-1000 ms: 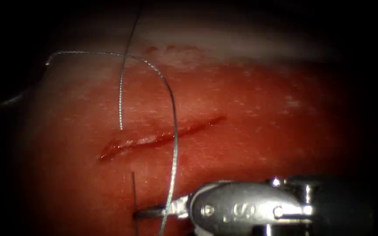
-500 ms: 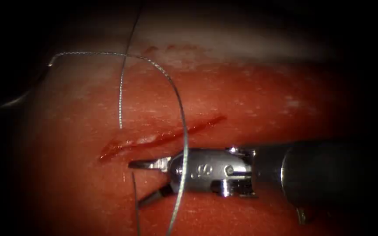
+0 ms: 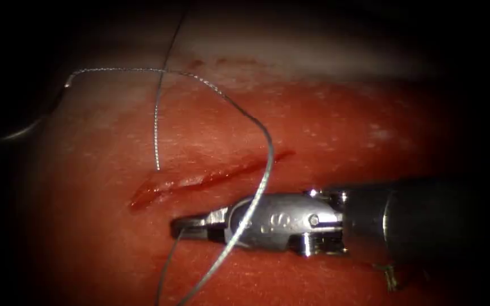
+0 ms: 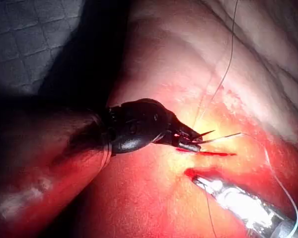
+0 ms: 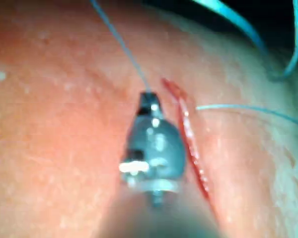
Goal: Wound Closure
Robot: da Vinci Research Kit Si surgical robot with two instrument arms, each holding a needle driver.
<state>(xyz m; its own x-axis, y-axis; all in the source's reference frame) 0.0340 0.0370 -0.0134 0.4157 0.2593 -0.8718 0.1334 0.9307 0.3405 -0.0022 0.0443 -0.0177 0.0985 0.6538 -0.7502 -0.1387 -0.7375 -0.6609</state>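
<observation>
The cut point(image 3: 199, 178) runs slantwise across the red tissue point(image 3: 341, 130). My right tool point(image 3: 185, 225) lies just below the cut's left half, jaws shut on the thread point(image 3: 165, 266) where it leaves the tissue; the right wrist view shows the right tool point(image 5: 148, 99) gripping this thread beside the cut point(image 5: 191, 148). A long loop of thread point(image 3: 267, 153) arcs over the tool. Another strand point(image 3: 155, 130) drops into the cut's upper edge. My left tool point(image 4: 191, 143) is shut on what looks like the needle point(image 4: 221, 137), which is held above the tissue, not in it.
The right tool's shaft point(image 3: 426, 215) crosses the tissue below the cut's right end. Red fluid lines the cut. A pale band of tissue point(image 3: 313, 56) lies along the far edge. The right tool point(image 4: 228, 198) also appears in the left wrist view.
The right tool moved up from the bottom edge toward the cut, opened around the short thread, then shut on it. The long loop has shifted right. The left tool stays shut.
</observation>
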